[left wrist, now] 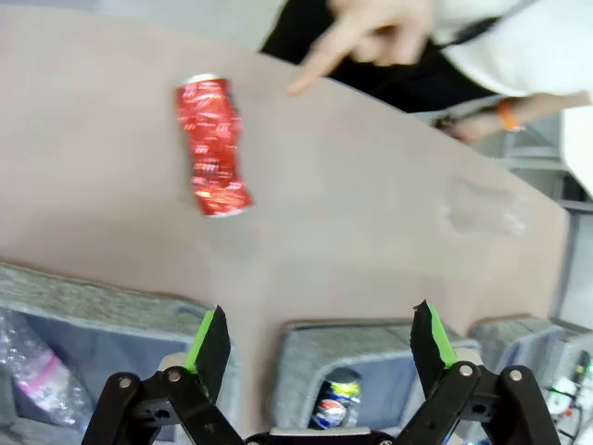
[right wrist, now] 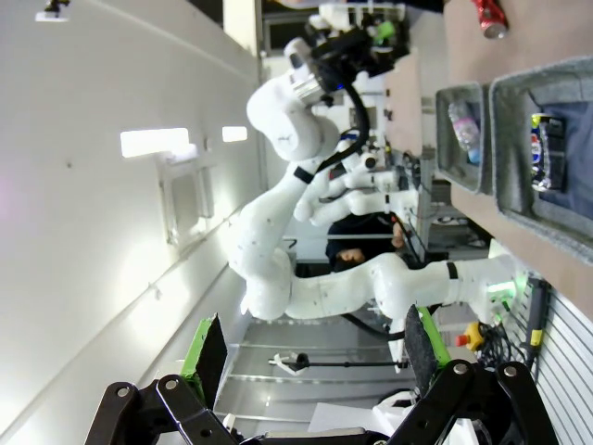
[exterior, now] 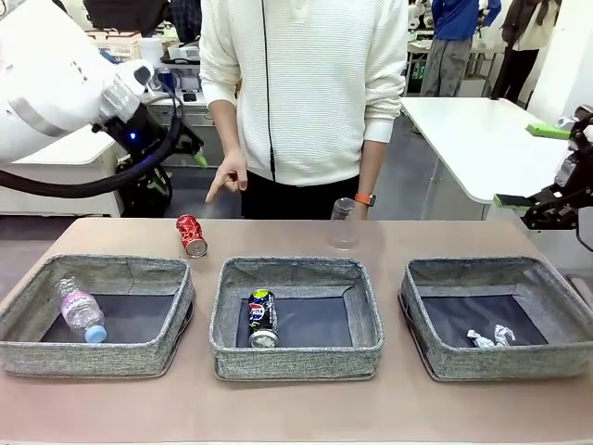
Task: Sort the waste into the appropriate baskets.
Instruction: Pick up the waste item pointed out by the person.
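Observation:
A crushed red can [exterior: 191, 235] [left wrist: 213, 144] lies on the table behind the left basket [exterior: 18, 315], and a person's hand [exterior: 227, 176] points down at it. An upturned clear cup [exterior: 344, 222] stands behind the middle basket [exterior: 296, 357]. The bottle [exterior: 82, 311] lies in the left basket, the dark can [exterior: 262, 318] in the middle one, and white scraps [exterior: 489, 338] in the right basket [exterior: 500, 366]. My left gripper [exterior: 190, 148] [left wrist: 320, 338] hangs open above the table, short of the red can. Off the table's right side, my right gripper [exterior: 530, 165] [right wrist: 310, 348] is open and holds nothing.
The person stands at the far edge, with the other hand [exterior: 366, 199] near the cup. A white table [exterior: 473, 139] is behind on the right. Bare tabletop runs in front of the baskets and between them.

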`<state>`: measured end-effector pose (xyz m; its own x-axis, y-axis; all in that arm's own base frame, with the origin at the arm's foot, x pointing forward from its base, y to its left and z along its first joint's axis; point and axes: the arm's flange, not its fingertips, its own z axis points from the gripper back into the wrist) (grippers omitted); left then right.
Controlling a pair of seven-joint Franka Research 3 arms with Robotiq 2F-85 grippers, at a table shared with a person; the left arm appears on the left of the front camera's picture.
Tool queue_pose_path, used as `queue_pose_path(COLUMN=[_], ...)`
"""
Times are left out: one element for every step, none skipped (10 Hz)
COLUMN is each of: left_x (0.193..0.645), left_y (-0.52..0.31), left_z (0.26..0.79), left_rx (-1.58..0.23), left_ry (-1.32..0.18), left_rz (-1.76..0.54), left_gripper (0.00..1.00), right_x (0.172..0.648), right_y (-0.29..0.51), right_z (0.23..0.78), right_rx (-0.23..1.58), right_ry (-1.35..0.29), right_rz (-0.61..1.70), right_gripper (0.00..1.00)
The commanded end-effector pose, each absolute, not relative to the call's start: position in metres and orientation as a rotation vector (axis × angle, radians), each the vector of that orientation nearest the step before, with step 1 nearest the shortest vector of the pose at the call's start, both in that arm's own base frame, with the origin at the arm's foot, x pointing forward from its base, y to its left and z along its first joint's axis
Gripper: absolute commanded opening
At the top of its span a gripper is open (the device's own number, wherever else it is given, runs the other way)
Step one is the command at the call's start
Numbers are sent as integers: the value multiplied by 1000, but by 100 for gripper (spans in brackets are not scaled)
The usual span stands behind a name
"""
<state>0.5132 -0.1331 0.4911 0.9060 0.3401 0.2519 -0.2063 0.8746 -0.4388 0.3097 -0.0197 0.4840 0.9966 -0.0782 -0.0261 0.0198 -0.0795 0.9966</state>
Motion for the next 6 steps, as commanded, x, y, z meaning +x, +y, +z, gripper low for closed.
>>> queue_pose_path(left_x=[538,544,552,565,576,592], left_y=[-135,-137,-139,-144,-147,-151], left_z=[473,458,446,430,421,405], left_rx=[-258,-253,-236,-227,-196,-129], left_ry=[-248,-226,-209,-184,-191,-197], left_rz=[318,332,354,348,359,348], left_gripper=[100,100,100,100,100,100], right_x=[309,309,309,309,309,309], right_y=[-21,-21,-21,-21,-21,-21], right_z=[486,486,486,486,486,486], right_rx=[1655,1655,1655,1655,1655,1655], right_ry=[-48,-48,-48,-48,-48,-48], right_rz=[-70,-70,-70,-70,-70,-70], right_gripper=[100,100,100,100,100,100])
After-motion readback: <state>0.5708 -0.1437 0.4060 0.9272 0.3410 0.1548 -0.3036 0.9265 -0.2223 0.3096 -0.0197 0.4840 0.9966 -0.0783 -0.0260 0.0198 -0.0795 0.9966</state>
